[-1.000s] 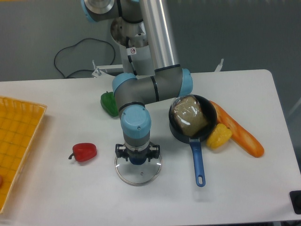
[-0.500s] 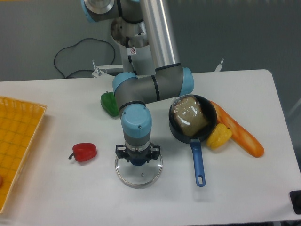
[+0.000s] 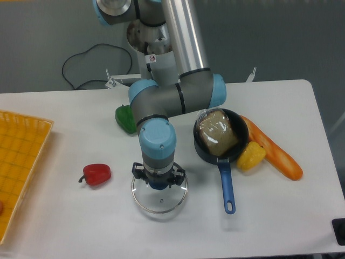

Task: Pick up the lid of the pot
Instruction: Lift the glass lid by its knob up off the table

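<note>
- Since the earlier frame: grey jointed arm [image 3: 153,102] shifted slightly, its elbow end going a bit toward the view's right. Round clear glass pot lid [image 3: 156,202] with metal rim and dark blue knob [image 3: 158,185] shifted slightly the same way, along with the grey two-finger gripper [image 3: 158,180].
- Jaws: drawn in from both sides and pinching the lid's knob. Exact contact points were partly hidden by the gripper body.
- Lid location: directly under the gripper, near the middle of the view, between the red pepper-like item [image 3: 97,175] and the blue pan handle [image 3: 227,186]. Rim stood apart from both. Height over the white table [image 3: 280,226]: a few centimetres.
- Pan: round and black [image 3: 241,125], on the view's right of the lid. Its handle pointed toward the near edge of the table. A brown rounded item in shiny clear wrap [image 3: 216,131] sat in it.
- Beside the pan: yellow lumpy item [image 3: 251,156] just off its lower right side, then a long orange-brown item [image 3: 277,154] lying diagonally farther right.
- Behind the gripper: dark green item [image 3: 124,117], partly covered by the arm.
- Far left of view: yellow-orange bin [image 3: 24,167], cut off by the frame, with a small part of a red item [image 3: 1,207] showing inside.
- Background: thin black cable [image 3: 102,48] looped against a grey surface.
</note>
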Tool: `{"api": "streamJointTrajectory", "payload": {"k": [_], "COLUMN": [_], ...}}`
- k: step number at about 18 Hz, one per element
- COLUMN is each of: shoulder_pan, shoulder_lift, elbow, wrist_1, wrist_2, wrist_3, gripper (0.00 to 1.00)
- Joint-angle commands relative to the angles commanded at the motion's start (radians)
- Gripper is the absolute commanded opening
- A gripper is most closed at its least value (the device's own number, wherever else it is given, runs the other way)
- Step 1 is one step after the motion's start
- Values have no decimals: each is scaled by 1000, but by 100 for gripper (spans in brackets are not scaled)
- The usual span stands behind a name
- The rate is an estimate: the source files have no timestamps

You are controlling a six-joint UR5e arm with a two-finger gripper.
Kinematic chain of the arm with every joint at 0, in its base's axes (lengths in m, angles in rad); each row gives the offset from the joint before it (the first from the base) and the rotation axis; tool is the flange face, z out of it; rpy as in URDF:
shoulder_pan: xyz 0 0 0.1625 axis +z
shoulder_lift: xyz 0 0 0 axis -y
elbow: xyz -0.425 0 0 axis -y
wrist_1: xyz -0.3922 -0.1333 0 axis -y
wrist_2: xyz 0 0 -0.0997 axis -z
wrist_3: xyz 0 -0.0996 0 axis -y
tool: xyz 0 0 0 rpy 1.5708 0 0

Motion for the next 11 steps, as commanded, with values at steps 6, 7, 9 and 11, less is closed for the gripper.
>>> {"api": "streamJointTrajectory", "payload": {"k": [6,7,9,11], "shoulder_pan": [-2,-2,-2,-3], "shoulder_lift": [23,25,25,25], "elbow": [8,15,20,20], "wrist_1": [-47,-52,-54,-52], "wrist_2": [11,17,17,17], "wrist_3": [167,196,226,265], "gripper": [60,60,60,58]}}
